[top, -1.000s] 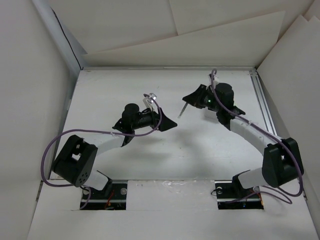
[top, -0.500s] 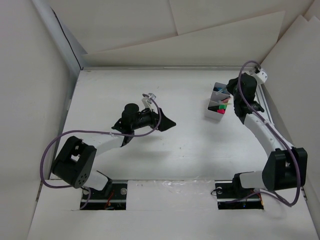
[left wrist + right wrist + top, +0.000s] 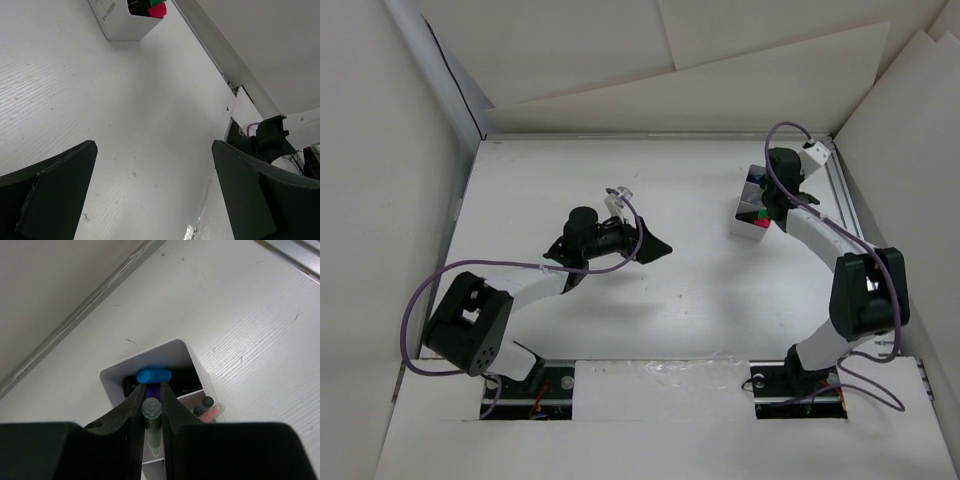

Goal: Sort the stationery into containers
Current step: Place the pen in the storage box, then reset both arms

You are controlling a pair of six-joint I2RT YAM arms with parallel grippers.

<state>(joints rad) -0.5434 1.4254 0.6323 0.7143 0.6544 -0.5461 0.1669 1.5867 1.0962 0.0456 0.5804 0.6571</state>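
The left pincer [image 3: 655, 245] hangs over the middle of the table [image 3: 700, 290]. Its two fingers [image 3: 50, 200] stand as wide apart as they can, and there is nothing between them. In the left wrist view only the bare table surface shows between the fingers. The box [image 3: 117, 25] stands well apart from this pincer, ahead of it and a little toward its left finger. At the box's near end a pink-ended highlighter [image 3: 157, 9] shows, and something green is just beside it, but it is cut by the edge of the view.

The right pincer [image 3: 767, 203] is directly above the box [image 3: 742, 218], at the far right part of the table. Its fingers are almost together and they pinch a thin pen [image 3: 151, 412]. The pen has a pale, half-clear end. It stands between the fingers [image 3: 134, 405] along their length, with this end toward the camera. Just under the fingertips is the end compartment of the box [image 3: 140, 362]. There a blue-ended highlighter [image 3: 154, 376] with a black body lies across the compartment. To the right of the fingers, in the next compartment, a pink end [image 3: 211, 413] and a small dark round end [image 3: 207, 401] show. I cannot tell whether the lower tip of the pen touches anything in the box, because the fingers hide it.
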